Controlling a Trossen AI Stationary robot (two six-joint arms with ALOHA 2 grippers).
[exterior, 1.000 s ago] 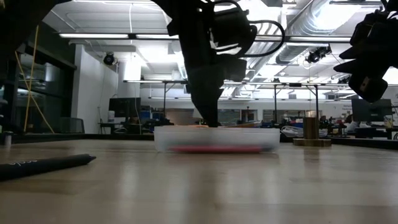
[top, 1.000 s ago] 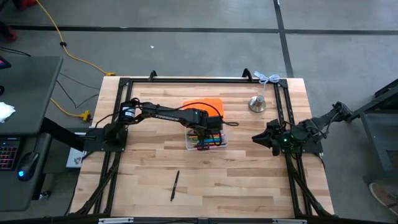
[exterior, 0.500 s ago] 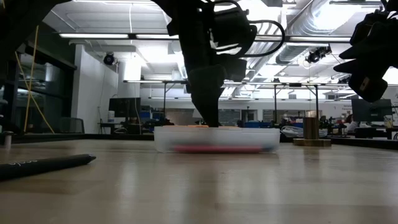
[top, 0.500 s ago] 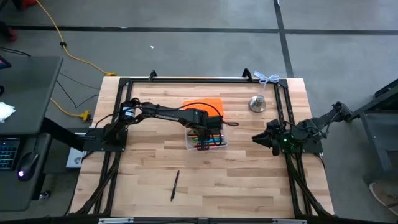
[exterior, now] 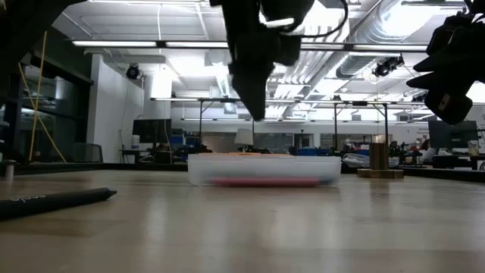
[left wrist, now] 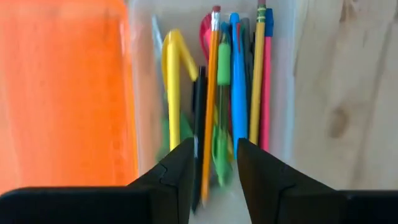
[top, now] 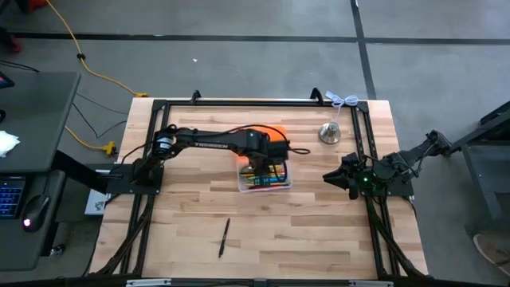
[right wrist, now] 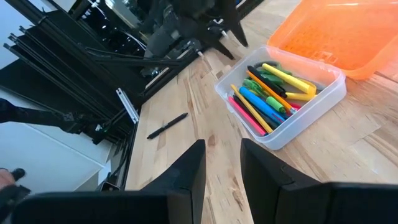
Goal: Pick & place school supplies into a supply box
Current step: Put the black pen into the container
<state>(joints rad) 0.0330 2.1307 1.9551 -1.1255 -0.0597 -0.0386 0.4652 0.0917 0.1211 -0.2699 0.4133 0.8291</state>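
The left claw hangs above the supply box just right of centre in the high view, its fingers parted by a narrow gap with nothing between them; in its wrist view the gap frames pens and pencils lying loose in the box below. The box sits on the desk with its orange lid swung open toward the top of the frame, and holds a pink pencil, a blue pen, a yellow marker and several others. One black pen lies alone on the desk, lower left of centre, well apart from the box, so the job looks nearly but not quite done. The right claw waits at the right edge of the desk, its fingers slightly apart and empty, near a silver bell in the upper right. The likely risks: the thin pen lies flat on the wood and could roll or skid away under a narrow claw, and a low sweep of the left arm away from the box could clip the open lid or the box wall and shove the light box.
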